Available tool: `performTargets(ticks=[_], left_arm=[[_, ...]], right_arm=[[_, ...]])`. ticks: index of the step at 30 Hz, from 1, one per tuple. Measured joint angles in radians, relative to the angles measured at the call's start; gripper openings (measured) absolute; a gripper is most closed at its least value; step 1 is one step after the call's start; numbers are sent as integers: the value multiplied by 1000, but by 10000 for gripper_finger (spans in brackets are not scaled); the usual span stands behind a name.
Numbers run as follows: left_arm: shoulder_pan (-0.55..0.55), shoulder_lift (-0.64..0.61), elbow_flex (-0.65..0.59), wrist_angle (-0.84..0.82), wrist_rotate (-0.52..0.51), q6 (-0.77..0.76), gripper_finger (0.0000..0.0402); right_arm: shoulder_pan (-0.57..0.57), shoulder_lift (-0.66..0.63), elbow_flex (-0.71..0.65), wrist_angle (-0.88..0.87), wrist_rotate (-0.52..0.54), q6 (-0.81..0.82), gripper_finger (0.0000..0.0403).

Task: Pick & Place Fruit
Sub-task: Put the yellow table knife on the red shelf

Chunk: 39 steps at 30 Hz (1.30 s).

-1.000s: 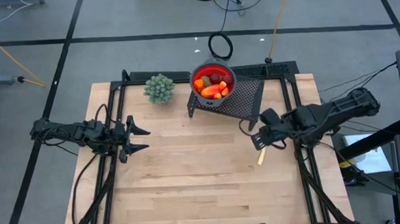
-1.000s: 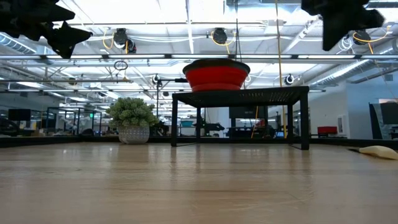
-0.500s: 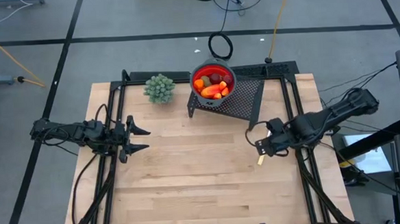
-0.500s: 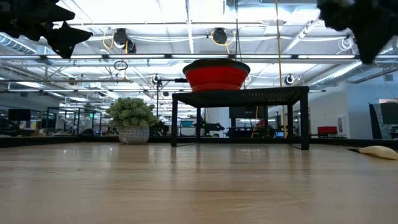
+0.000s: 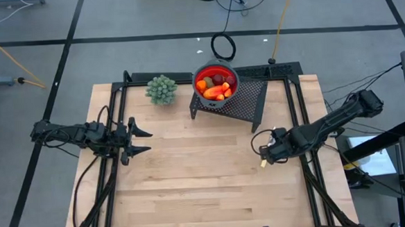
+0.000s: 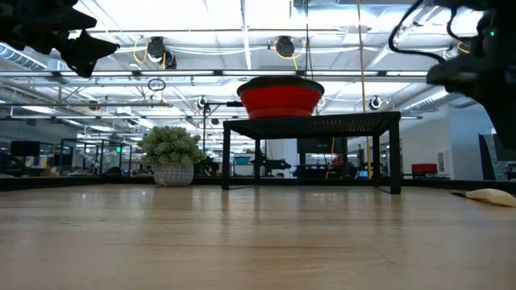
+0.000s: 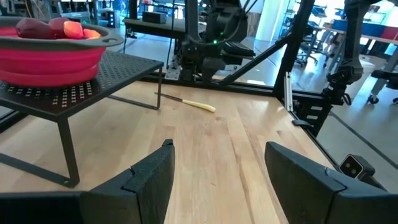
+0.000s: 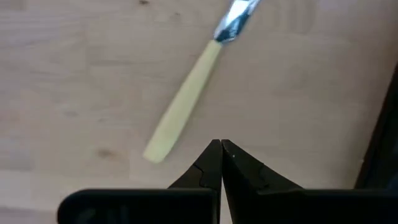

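Fruit (image 5: 216,86) — in bowl (image 5: 207,100), far from right pincer (image 5: 262,154).

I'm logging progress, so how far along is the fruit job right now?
Done: the fruit sits in the red bowl on the black rack. In hand: nothing; the right tool is shut, low over a pale-handled knife. The left tool waits open at the left. Left: no loose fruit shows on the table.

Bright overhead lighting, blurred close-up
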Motion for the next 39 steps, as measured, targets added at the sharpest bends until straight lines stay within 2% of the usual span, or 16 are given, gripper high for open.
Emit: performTargets(ticks=[6, 25, 32, 39], left_arm=[[0, 0, 0, 0, 0, 0, 250], [0, 0, 0, 1, 0, 2, 250], [0, 0, 0, 1, 0, 2, 250], [0, 0, 0, 1, 0, 2, 250]], right_arm=[[0, 0, -32, 14, -48, 9, 4], [0, 0, -32, 32, -37, 2, 9], [-2, 0, -32, 53, 35, 9, 70], [-2, 0, -32, 65, 37, 106, 152]])
